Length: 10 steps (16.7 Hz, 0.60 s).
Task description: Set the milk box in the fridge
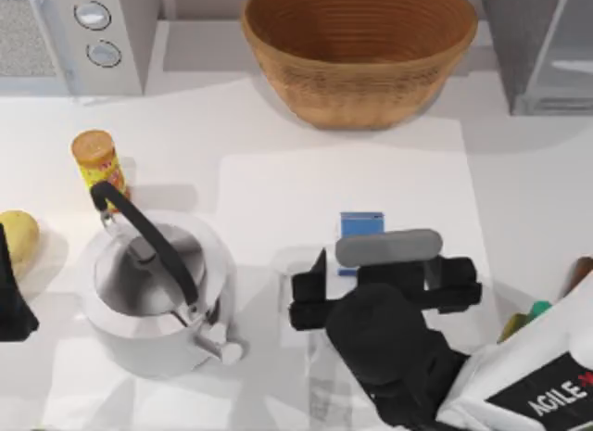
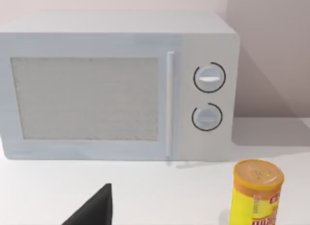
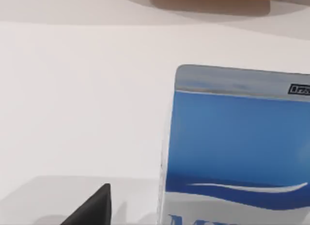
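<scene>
White counter (image 1: 278, 134), pale wall behind. Back row: white microwave (image 1: 65, 32) with two round knobs at back left, wicker basket (image 1: 361, 51) at back centre, dark-grey fridge (image 1: 542, 46) at back right. Left side: yellow orange-lidded canister (image 1: 97, 167), steel kettle (image 1: 157, 287) with black handle just in front of it, a yellowish rounded thing (image 1: 17, 236) at the left edge. My right arm comes in from the lower right, wrist angled toward the counter's middle. My right hand (image 1: 384, 283) is spread open, black fingers out to either side, gripping nothing. The milk box (image 1: 361, 229) stands upright on the counter just beyond that hand, well apart from the fridge. My left hand (image 1: 11, 301) sits at the far left edge, facing the microwave; cannot tell if it is open.
</scene>
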{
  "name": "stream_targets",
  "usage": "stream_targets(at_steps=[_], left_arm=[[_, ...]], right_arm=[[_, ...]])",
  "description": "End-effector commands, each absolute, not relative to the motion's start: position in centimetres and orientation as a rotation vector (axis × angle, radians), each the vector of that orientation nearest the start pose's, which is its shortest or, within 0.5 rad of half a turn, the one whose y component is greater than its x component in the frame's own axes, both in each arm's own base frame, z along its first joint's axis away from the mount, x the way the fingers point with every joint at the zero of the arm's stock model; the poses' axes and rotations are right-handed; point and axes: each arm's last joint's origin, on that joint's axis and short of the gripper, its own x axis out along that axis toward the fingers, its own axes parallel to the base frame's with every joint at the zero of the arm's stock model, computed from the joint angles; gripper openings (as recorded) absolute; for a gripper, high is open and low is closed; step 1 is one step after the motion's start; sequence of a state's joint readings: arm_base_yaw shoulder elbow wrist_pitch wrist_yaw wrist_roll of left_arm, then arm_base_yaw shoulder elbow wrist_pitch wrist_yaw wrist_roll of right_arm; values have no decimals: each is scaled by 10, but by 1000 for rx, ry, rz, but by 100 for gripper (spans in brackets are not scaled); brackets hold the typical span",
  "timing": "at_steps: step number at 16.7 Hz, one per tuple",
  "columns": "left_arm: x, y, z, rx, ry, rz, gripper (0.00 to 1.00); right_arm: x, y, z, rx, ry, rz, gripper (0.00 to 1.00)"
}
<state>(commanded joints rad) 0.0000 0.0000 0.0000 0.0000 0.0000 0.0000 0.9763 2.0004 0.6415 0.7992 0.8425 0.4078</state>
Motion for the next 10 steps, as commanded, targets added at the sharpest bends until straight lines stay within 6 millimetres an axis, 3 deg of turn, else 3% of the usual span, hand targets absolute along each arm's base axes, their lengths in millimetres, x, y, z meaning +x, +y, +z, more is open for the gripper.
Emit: stream_targets(at_steps=[4, 10], left_arm=[[106, -1, 160, 0, 0, 0, 100], [106, -1, 160, 0, 0, 0, 100]], right_arm=[[197, 269, 51, -6, 306, -5, 100], [198, 268, 52, -2, 303, -13, 100]])
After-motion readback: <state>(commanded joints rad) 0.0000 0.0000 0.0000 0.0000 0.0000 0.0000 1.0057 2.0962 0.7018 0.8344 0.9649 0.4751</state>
